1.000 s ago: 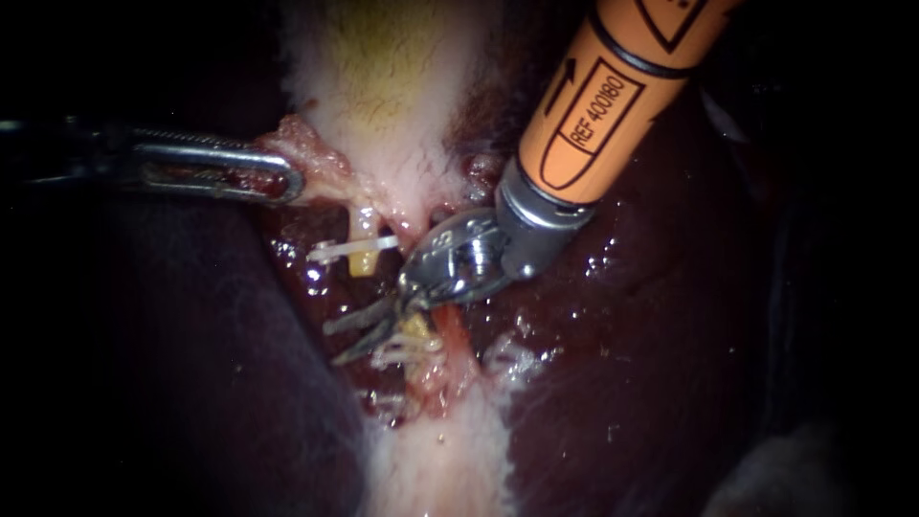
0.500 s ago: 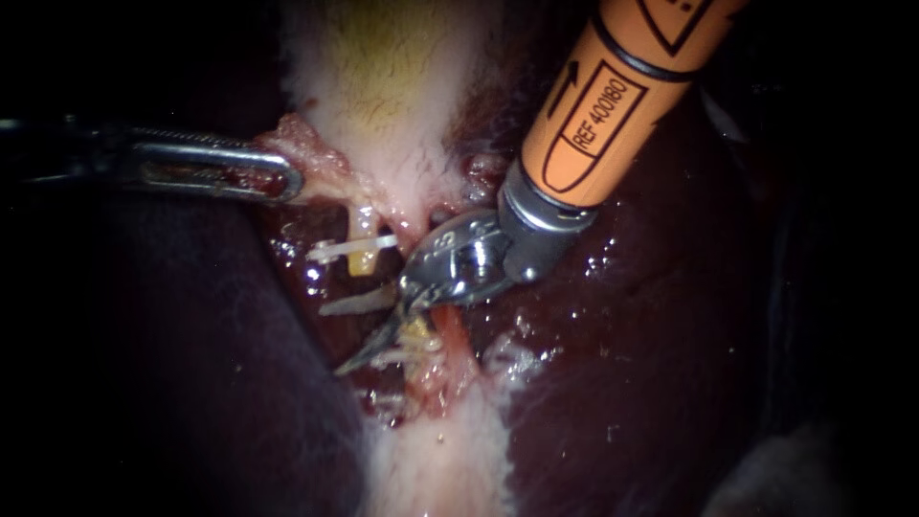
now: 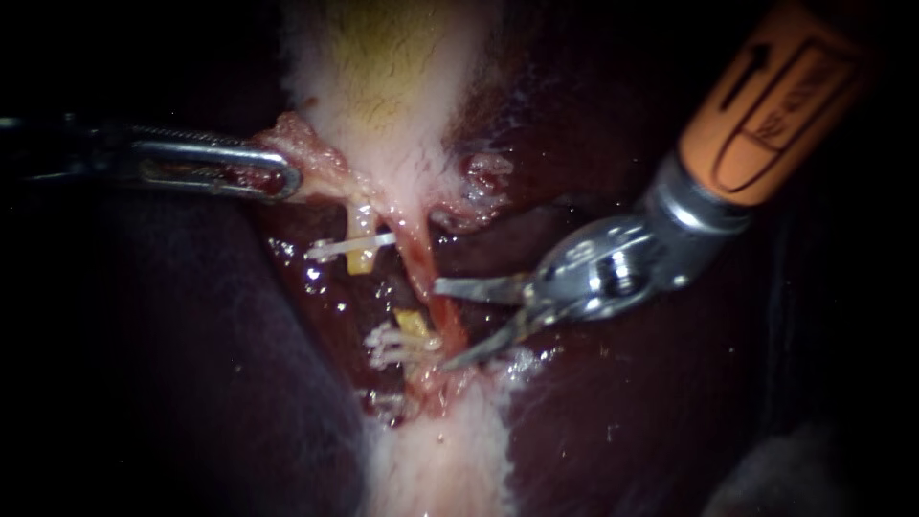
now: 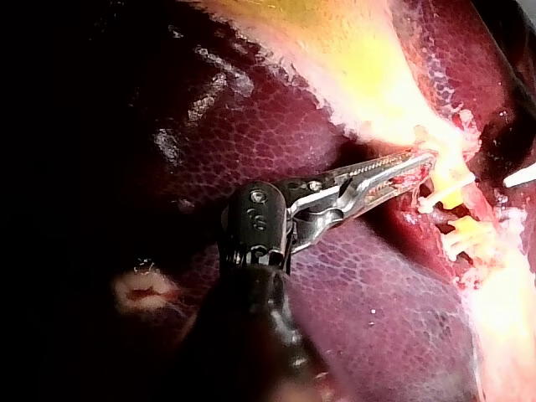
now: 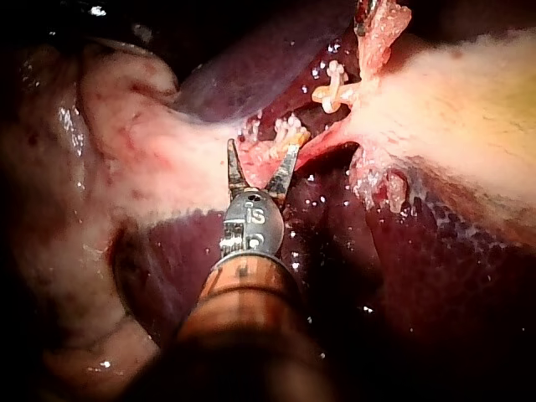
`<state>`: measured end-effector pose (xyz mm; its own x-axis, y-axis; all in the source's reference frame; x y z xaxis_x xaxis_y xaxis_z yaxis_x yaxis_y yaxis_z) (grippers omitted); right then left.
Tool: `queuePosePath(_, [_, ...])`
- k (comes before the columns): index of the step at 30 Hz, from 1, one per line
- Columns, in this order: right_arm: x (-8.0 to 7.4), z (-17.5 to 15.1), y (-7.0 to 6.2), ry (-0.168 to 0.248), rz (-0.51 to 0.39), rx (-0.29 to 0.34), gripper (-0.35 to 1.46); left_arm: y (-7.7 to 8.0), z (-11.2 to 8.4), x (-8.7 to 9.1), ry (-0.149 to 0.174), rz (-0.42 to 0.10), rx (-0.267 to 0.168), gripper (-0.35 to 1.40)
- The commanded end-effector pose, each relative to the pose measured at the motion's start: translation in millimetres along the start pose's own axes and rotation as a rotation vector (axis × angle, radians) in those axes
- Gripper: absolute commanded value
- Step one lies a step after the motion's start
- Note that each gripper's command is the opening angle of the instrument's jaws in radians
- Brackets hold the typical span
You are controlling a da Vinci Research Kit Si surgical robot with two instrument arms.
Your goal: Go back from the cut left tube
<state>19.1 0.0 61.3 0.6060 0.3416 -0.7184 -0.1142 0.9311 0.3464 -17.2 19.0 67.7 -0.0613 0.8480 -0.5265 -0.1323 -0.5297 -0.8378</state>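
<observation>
The cut left tube shows as two yellow stumps with a gap between them. The upper stump carries a white clip; the lower stump carries white clips. Just right of the stumps, a reddish tube runs whole. My right instrument, on an orange shaft, has its blades open with both tips at this reddish tube. The same blades stand open just short of the clips. My left instrument is shut on a pale flap of gallbladder tissue and holds it to the left.
Dark liver lies on both sides of the pale gallbladder. A pale band of tissue runs down from the lower stump. The right blade's tip shows beyond the clips in the left wrist view.
My right instrument has drawn back to the right, off the cut tube's gap, and its blades now stand wider apart. The left instrument and the tissue it holds have not moved.
</observation>
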Motion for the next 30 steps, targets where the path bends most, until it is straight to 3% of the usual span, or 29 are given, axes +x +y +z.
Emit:
queuePosePath(1, [-0.2, -0.6, 0.2, -0.002, -0.003, 0.001, 1.45, 0.0, 0.0, 0.0, 0.0, 0.0, 0.0, -0.35])
queuePosePath(12, [-3.4, -5.7, 0.9, -0.013, 0.021, -0.001, 1.45, -0.1, 0.0, 0.0, 0.0, 0.0, -0.001, -0.35])
queuePosePath(23, [-3.5, -6.4, 1.2, -0.013, 0.023, 0.002, 1.45, -0.6, 0.0, 0.0, 0.001, 0.0, 0.002, -0.35])
queuePosePath(30, [-3.6, -6.5, 1.2, -0.013, 0.023, 0.002, 1.45, -1.8, 1.4, -0.8, 0.003, 0.006, 0.008, -0.35])
